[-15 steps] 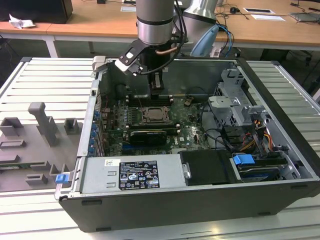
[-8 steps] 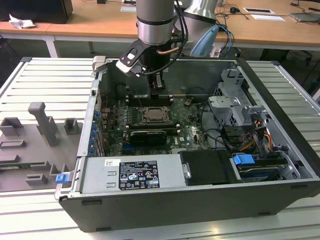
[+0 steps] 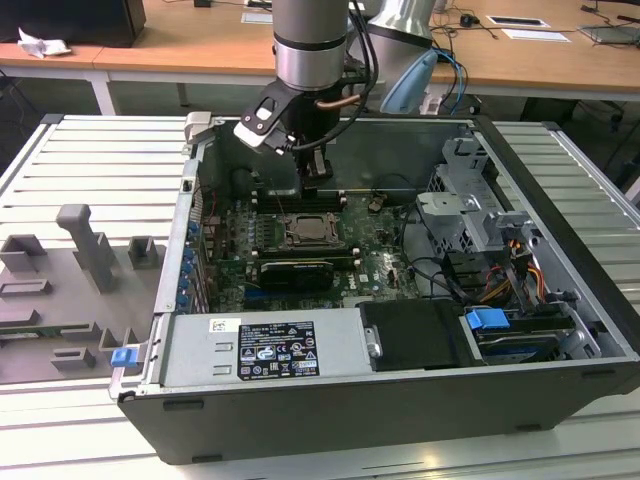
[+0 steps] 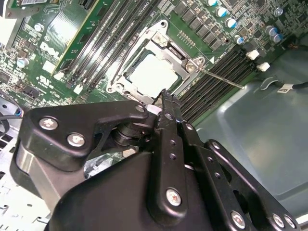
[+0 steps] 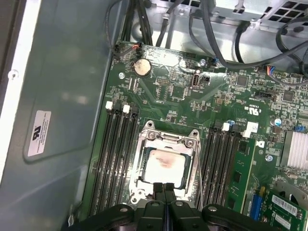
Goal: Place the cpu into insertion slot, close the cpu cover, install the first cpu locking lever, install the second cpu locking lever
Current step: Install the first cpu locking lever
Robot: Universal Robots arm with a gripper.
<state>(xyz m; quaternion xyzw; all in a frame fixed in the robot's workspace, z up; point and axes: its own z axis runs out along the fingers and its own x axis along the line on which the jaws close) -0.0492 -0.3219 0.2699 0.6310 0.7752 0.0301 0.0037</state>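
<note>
The cpu lies flat in the insertion slot, its pale top showing through the window of the cpu cover. The silver cover frame lies down around the chip. A thin metal locking lever juts from one socket corner out over the black memory slots. My gripper hangs just above the socket's edge, fingers pressed together and holding nothing. In the exterior view the gripper stands over the far side of the socket.
Long black memory slots flank the socket on both sides. The open case holds a drive cage, cables and a power supply. Grey fixtures stand on the table at the exterior view's left.
</note>
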